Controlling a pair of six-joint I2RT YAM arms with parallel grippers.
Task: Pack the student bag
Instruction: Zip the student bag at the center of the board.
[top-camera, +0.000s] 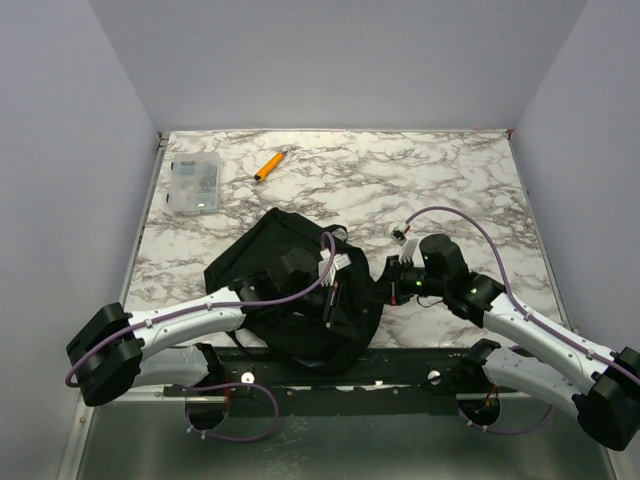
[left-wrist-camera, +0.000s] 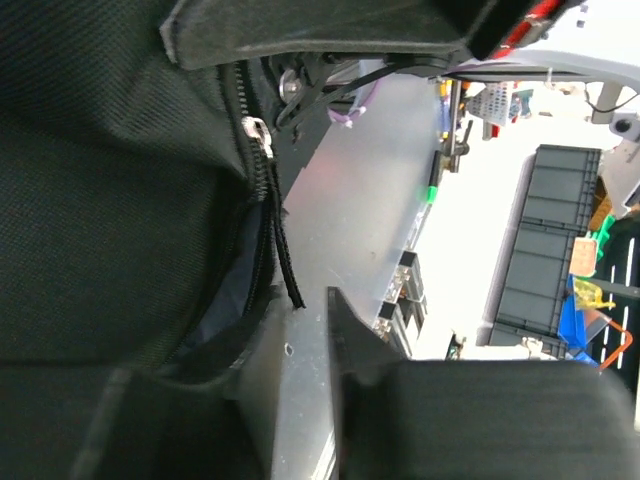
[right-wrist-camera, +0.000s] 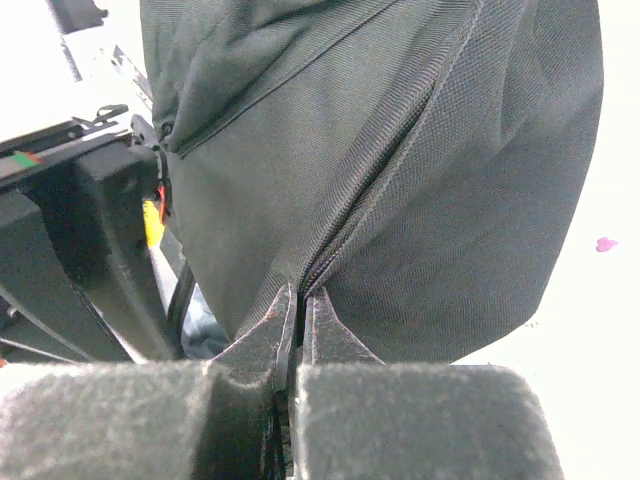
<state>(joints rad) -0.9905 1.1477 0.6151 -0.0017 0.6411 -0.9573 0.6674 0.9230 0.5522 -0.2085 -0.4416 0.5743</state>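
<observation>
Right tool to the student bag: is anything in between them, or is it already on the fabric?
Nothing visible stands between them. The right tool is shut directly on the student bag, at the lower end of its zipper seam, apparently pinching the fabric there.

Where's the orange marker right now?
Top view: the orange marker lies far left on the marble table, just right of the clear plastic box, beyond the black backpack.
</observation>
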